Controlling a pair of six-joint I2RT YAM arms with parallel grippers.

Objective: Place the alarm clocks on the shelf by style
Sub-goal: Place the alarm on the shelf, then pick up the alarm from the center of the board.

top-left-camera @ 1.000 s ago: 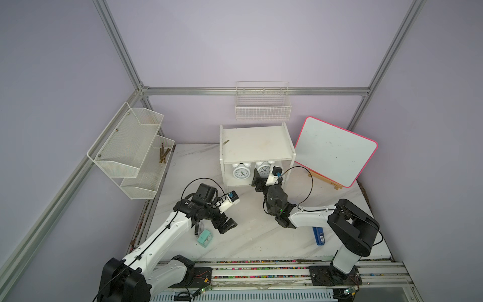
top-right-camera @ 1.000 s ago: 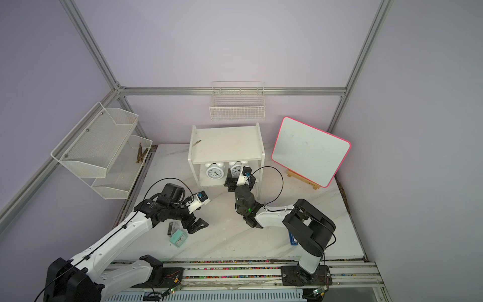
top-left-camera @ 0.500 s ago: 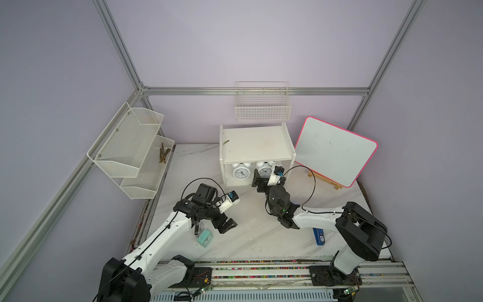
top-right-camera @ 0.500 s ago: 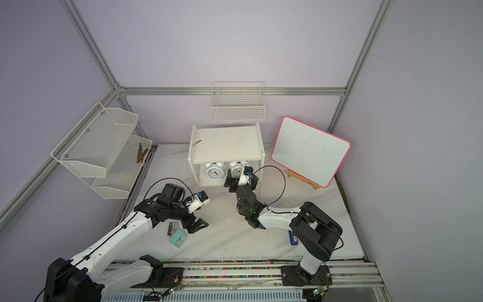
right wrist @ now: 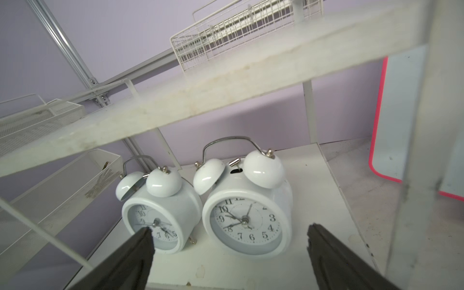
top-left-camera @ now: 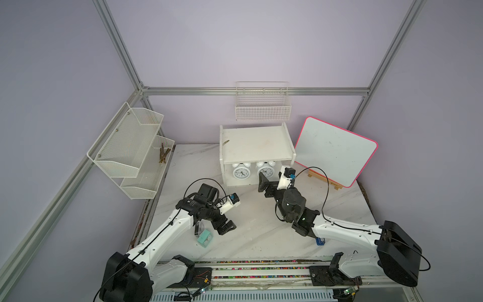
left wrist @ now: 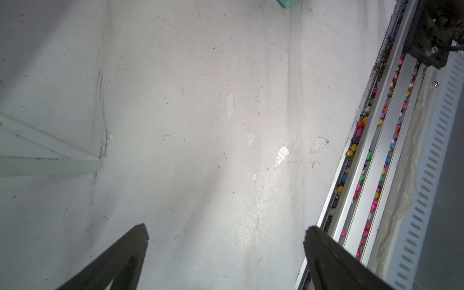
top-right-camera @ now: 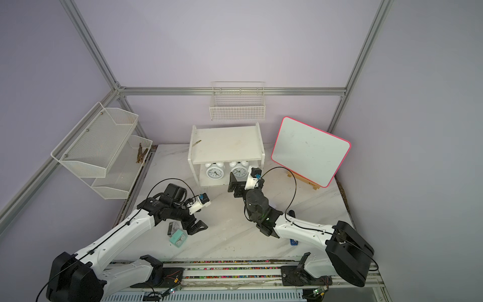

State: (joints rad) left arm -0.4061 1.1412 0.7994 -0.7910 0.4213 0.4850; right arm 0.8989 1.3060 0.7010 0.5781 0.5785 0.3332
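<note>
On the lower tier of the shelf (top-left-camera: 257,150), two white twin-bell clocks (right wrist: 247,226) stand upright side by side, dials facing the arms. Just in front of the right-hand one, the right pincer (right wrist: 229,229) gapes wide and holds nothing. Nearer, on the left of the bench (top-left-camera: 261,235), a mint clock (top-left-camera: 205,239) lies beside a clear clock (top-left-camera: 199,228). The left pincer (top-left-camera: 226,228) is spread wide and empty just right of them.

I'd guess the mint one is light, stiff plastic, with flat sides that suit a squeeze across the body. The glossy round ones look slippery and are best taken low on the case, not by the bells or handle.

Only the right wrist view shows both dials and bells whole. Both top views show the small clocks, while the left wrist view catches only a mint corner and bare bench.
</note>
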